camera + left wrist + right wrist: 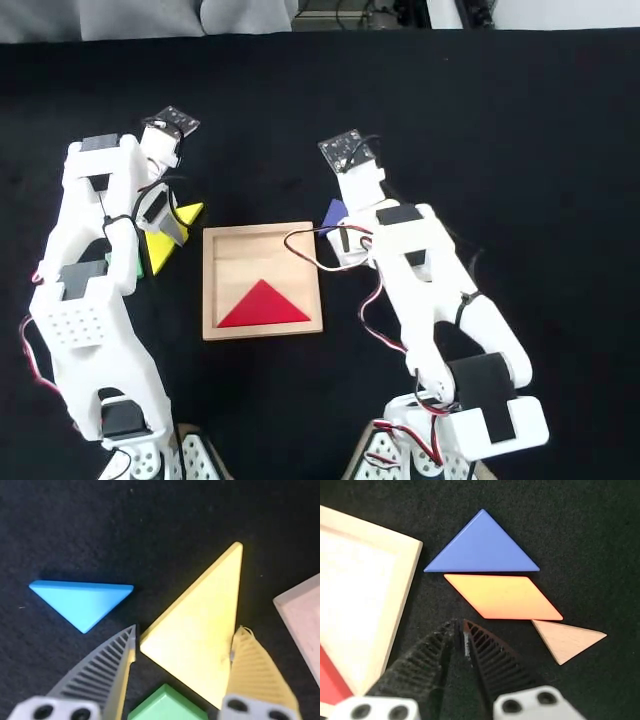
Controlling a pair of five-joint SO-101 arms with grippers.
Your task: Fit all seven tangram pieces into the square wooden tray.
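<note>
The square wooden tray [262,236] holds a red triangle [262,305] in its near half. To its left lies a yellow triangle [200,640], and my left gripper [187,630] has closed on it with one finger on each side. A light blue triangle [82,599] and a green piece [167,706] lie close by. On the tray's other side, my right gripper [460,628] is shut on nothing, just short of an orange parallelogram [502,597]. A dark blue triangle [482,547] lies beyond that and a tan triangle [567,639] beside it.
Everything rests on a black cloth. The tray's corner [300,620] is close to the left gripper's inner finger, and its rim [405,590] runs alongside the right gripper. The right arm [400,230] covers most of the pieces right of the tray.
</note>
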